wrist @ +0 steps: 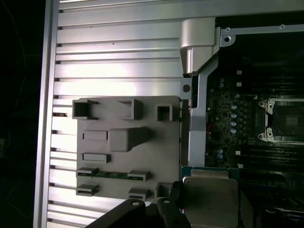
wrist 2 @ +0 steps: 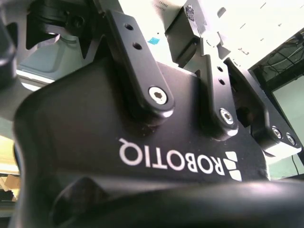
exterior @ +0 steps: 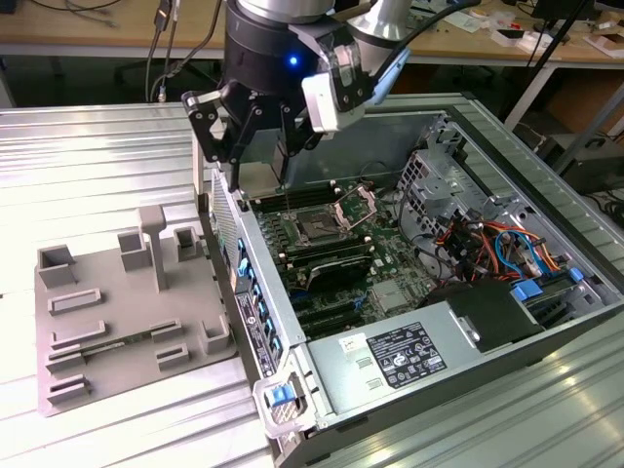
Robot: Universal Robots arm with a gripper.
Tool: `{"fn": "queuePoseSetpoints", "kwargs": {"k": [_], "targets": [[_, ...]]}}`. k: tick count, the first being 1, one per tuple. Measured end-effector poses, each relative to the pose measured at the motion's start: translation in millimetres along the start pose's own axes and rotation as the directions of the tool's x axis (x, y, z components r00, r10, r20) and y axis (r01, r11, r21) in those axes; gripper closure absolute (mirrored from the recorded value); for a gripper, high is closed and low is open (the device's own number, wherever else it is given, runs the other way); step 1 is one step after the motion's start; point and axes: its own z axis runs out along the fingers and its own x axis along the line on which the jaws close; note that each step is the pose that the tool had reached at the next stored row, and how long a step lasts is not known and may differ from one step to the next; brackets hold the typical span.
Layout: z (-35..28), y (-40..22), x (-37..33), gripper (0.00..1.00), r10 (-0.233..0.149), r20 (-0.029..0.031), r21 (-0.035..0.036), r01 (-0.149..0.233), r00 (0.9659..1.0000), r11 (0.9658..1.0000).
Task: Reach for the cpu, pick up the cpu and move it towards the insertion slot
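First wrist view, nearest the lens: cpu (wrist: 209, 197), silvery top w/ greenish rim, sits right against the dark claw (wrist: 156, 209) links, hanging over the edge of the pc case (wrist: 197, 118) where case meets the grey tray (wrist: 128, 142). Looks like the claw is pinching the cpu by its edge, though the fingertip contact itself is hidden, so that's a judgement.

Further out in that view: tray w/ raised frames lies on the ribbed metal counter (wrist: 114, 61), and one thin green strip sits in a slot on it. Beyond, inside the case, the insertion slot (wrist: 285, 121) shows as a dark square in a metal frame, well apart from the cpu.

Exterior view: claw (exterior: 255, 146) hangs above the case wall near the tray side; insertion slot (exterior: 319, 230) w/ its frame flipped up is near, a bit toward the exterior view's right.

Progress, as I read it: reach & pick done, cpu lifted off the tray. Move toward slot partway; cpu not over the slot yet.
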Motion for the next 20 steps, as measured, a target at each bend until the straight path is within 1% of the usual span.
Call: {"fn": "queuePoseSetpoints", "kwargs": {"k": [7,20], "targets": [[1.7,-0.2,-2.7,0.45,0.000,0.0000,0.0001,0.000,1.0000,1.0000],[2.6,-0.5,-8.2,0.45,0.000,0.0000,0.0000,0.000,1.0000,1.0000]]}}
